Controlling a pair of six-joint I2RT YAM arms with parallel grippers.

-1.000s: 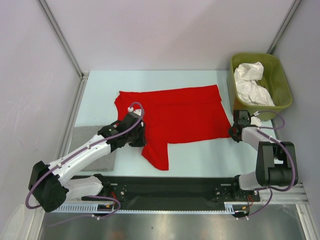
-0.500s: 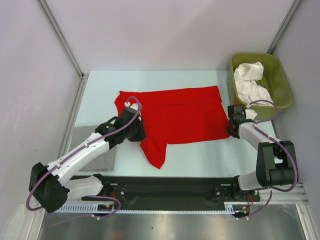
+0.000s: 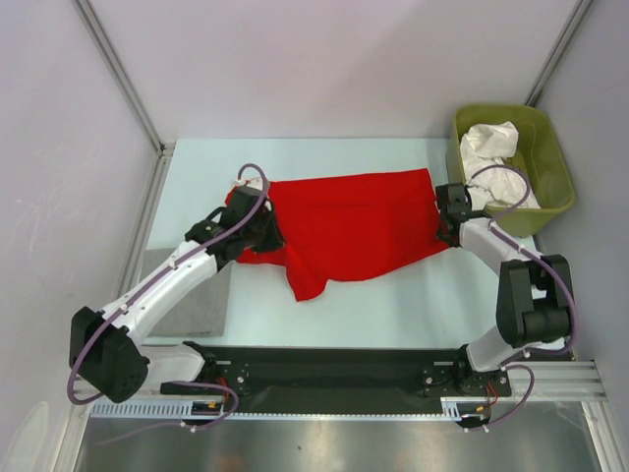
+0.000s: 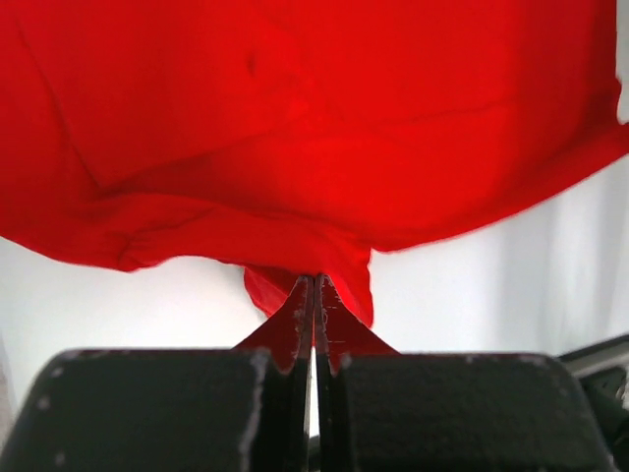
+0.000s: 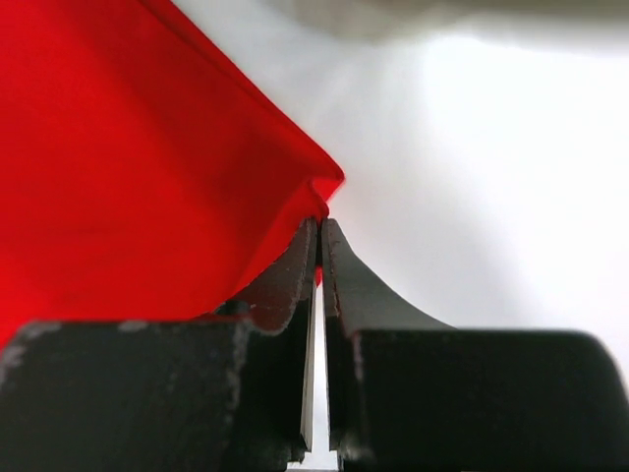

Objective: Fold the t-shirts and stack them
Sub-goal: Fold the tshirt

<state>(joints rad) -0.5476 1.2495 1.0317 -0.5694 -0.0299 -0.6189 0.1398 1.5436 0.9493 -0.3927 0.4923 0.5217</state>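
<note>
Pale table [image 3: 413, 295] holds your red t-shirt [image 3: 354, 221]. Your left gripper [image 4: 314, 290] and right gripper [image 5: 320, 231] both pinch its edges. Lift both sides together, keep it tight, and lay it flat.

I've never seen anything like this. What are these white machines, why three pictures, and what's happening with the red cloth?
These are two robot arms bolted at the table's near edge. The wide picture looks down from above; the two close-ups come from a camera on each wrist, that arm's black jaws at the bottom. A red t-shirt lies on the table. The left arm and the right arm each have jaws shut on its edge, one at either side. A green tub holds white shirts; a grey pad lies at the left.
</note>
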